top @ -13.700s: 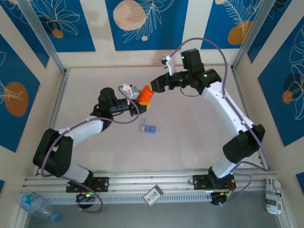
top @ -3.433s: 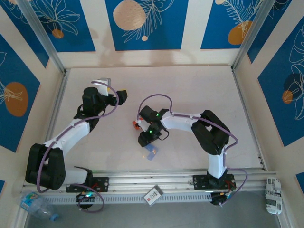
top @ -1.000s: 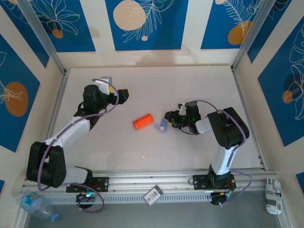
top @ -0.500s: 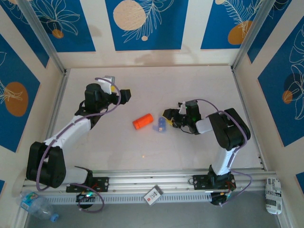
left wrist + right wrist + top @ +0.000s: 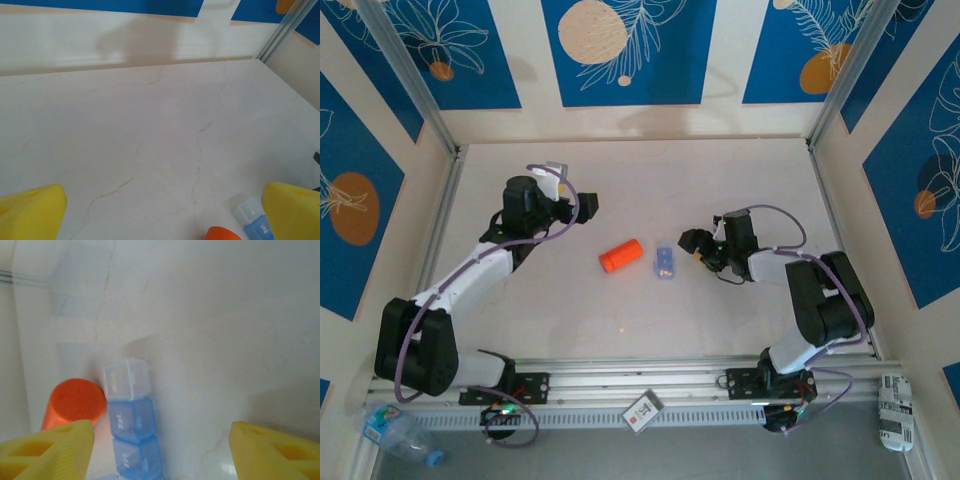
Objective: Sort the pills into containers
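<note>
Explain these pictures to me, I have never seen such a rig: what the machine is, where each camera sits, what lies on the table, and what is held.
Two white robot arms are bolted at the near edge of a table. One picture is taken from above and behind them; the other two come from a camera on each wrist, where the yellow blocks are that arm's own fingers. On the table lie an orange bottle on its side and, just right of it, a pale-blue pill container of joined compartments. A tiny orange speck nearer the arms may be a pill. The left gripper and the right gripper are both open and hold nothing.
</note>
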`<action>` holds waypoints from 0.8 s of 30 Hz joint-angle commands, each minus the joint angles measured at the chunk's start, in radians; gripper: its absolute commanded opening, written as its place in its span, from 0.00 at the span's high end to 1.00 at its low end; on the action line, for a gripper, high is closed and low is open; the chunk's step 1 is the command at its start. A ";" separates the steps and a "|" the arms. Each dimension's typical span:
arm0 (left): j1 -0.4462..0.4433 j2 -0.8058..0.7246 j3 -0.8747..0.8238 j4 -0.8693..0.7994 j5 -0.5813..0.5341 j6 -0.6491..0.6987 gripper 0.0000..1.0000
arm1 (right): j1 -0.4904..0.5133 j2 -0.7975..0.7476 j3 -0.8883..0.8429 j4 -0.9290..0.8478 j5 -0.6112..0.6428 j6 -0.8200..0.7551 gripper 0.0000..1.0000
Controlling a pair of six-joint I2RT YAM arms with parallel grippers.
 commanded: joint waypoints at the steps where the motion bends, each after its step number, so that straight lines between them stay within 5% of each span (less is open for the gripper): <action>1: -0.025 -0.008 0.016 -0.038 -0.016 0.029 0.00 | 0.001 -0.046 0.052 -0.194 0.041 -0.095 0.30; 13: -0.168 -0.009 -0.014 -0.080 -0.234 0.108 0.00 | 0.062 -0.038 0.131 -0.419 0.183 -0.167 0.59; 24: -0.300 0.070 0.000 -0.198 -0.206 -0.013 0.00 | 0.069 0.022 0.248 -0.415 0.046 -0.265 0.61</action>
